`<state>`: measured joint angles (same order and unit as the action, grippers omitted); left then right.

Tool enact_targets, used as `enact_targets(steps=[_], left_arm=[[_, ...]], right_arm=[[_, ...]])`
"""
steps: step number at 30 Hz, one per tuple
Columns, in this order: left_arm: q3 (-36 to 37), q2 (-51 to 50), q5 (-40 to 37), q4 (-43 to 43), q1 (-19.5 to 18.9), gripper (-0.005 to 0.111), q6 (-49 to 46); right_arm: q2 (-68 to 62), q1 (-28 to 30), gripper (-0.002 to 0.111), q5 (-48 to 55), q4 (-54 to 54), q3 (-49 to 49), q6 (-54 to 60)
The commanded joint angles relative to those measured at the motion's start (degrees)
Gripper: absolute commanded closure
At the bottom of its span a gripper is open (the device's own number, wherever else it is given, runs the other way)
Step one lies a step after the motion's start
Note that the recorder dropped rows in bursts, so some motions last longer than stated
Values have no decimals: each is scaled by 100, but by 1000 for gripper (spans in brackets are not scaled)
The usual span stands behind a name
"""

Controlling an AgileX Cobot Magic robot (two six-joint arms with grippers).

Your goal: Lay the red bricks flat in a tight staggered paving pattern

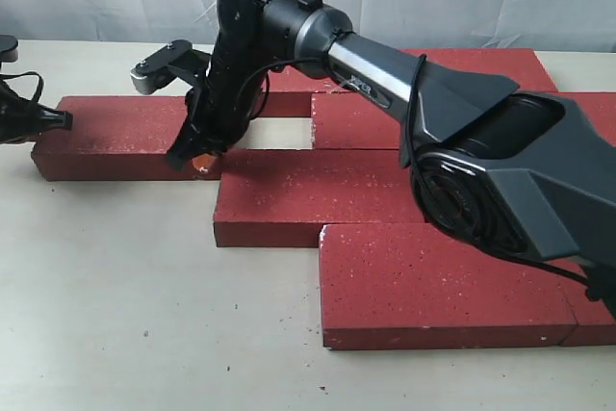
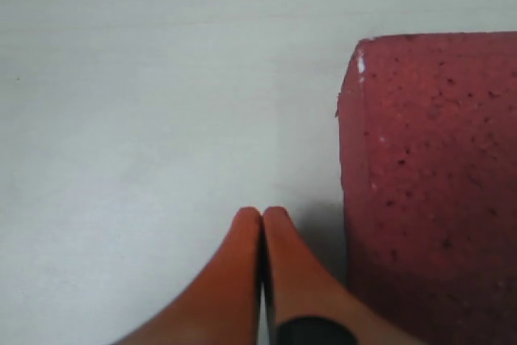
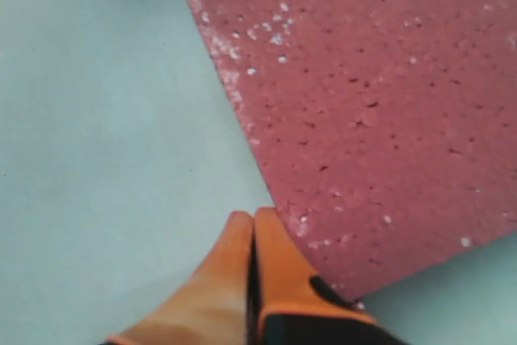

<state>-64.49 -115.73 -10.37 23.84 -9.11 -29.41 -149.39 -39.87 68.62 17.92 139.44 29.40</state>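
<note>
Seen from the exterior camera, the red bricks (image 1: 520, 64) lie flat on a pale table (image 1: 115, 315), stepping down from the upper left of the frame to the lower right in offset rows. The left brick (image 1: 115, 137) sits at centre left. The middle brick (image 1: 308, 194) lies below and to the right of it, and the front brick (image 1: 443, 286) is lower still. A strip of bare table shows as a gap in the row to the right of the left brick.

The right arm (image 1: 452, 113) reaches from the right edge across the middle. The right gripper (image 1: 199, 161) points down at the right end of the left brick, just above the middle brick's upper left corner. From here only an orange tip shows. The right wrist camera makes the state plain: the right gripper (image 3: 253, 228) has its two orange fingers (image 3: 279, 256) pressed together with nothing between them, right at the edge of a speckled brick face (image 3: 388, 103) near its corner. Whether they touch it cannot be told.

The left gripper (image 1: 64, 120) is a dark shape at the far left edge, level with the left brick's end, and its state is unreadable there. In the left wrist view the left gripper (image 2: 261, 220) is also pressed together and empty, over bare table just beside a chipped brick end (image 2: 436, 167).
</note>
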Motion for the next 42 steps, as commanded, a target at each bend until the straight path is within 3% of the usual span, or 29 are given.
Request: enact_targets(steps=[1, 15, 21, 27, 36, 42], left_arm=[[-15, 39, -12, 104, 13, 107, 27], [-15, 39, 146, 115, 13, 107, 27], [-15, -93, 292, 247, 13, 107, 27], [-15, -93, 293, 368, 13, 107, 27], [-15, -93, 394, 363, 338, 107, -164], [-15, -93, 425, 363, 354, 107, -164]], right_arm=[[-20, 14, 109, -273, -240, 29, 52], [380, 50, 109, -111, -380, 29, 5], [383, 190, 109, -655, -1948, 29, -1948], [-115, 204, 109, -1553, -1906, 29, -2068], [-49, 141, 109, -1262, -1730, 29, -2000], [42, 141, 109, -956, -1730, 29, -2000]])
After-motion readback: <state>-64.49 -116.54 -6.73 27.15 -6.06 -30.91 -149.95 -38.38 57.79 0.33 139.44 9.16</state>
